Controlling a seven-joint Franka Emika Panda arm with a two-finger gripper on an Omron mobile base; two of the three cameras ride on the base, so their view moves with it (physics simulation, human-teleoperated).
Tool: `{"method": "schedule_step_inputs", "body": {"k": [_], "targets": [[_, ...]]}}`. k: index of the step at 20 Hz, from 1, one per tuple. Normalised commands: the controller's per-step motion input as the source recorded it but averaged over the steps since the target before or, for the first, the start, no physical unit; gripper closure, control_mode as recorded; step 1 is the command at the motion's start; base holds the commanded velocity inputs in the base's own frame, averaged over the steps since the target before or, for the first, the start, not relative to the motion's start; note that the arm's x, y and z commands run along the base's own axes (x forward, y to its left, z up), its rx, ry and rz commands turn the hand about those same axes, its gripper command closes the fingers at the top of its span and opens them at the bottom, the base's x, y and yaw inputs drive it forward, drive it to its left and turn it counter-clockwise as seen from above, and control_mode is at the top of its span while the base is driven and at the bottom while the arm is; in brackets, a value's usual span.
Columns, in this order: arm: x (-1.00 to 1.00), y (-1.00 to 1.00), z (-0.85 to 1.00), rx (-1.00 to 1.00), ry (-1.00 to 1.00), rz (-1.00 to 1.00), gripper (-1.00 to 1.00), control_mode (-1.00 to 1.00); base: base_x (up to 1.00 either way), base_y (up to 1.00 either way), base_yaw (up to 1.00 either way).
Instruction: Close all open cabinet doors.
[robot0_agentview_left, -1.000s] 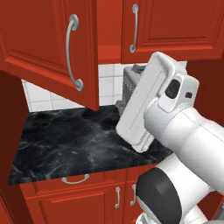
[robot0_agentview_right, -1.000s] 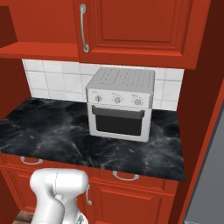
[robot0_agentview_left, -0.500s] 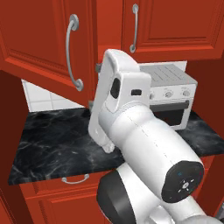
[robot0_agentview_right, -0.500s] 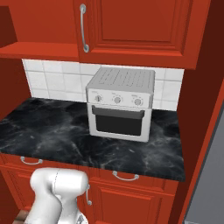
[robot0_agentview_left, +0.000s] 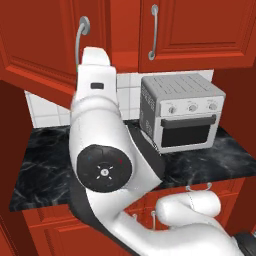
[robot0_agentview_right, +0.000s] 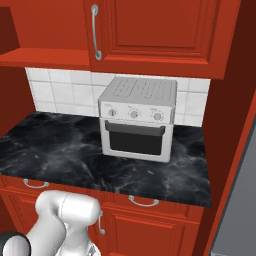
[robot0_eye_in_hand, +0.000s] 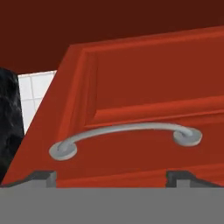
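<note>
Now my pincer (robot0_eye_in_hand: 112, 177) stands with its two dark tips wide apart and nothing between them, close in front of the open cabinet door (robot0_eye_in_hand: 144, 109). In the hand view this red door lies sideways, and its curved silver handle (robot0_eye_in_hand: 127, 133) runs just above my tips, not touching them. The door's bottom edge slants at the left of that view, and beyond it I see white tile and a piece of the black marble counter (robot0_eye_in_hand: 8, 118). From the left base view the open door (robot0_agentview_left: 35, 45) swings out at the upper left, my arm rising before it, while the neighbouring door (robot0_agentview_left: 200, 30) sits flat and shut. A silver toaster oven (robot0_agentview_left: 182, 112) stands on the counter (robot0_agentview_right: 55, 150), which has free room to its left.
</note>
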Motion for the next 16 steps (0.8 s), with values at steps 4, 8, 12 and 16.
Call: {"method": "schedule_step_inputs", "body": {"k": [4, 8, 12, 16], "targets": [[0.66, 0.21, -0.15, -0.06, 0.06, -0.18, -1.0, -1.0, 0.0, 0.0, 0.0], [0.59, 0.43, -0.32, -0.06, 0.07, -0.1, -1.0, -1.0, 0.0, 0.0, 0.0], [0.51, 0.56, -0.35, -0.08, 0.06, -0.06, -1.0, -1.0, 0.0, 0.0, 0.0], [0.44, 0.37, -0.17, -0.06, 0.03, -0.05, -1.0, -1.0, 0.0, 0.0, 0.0]]}}
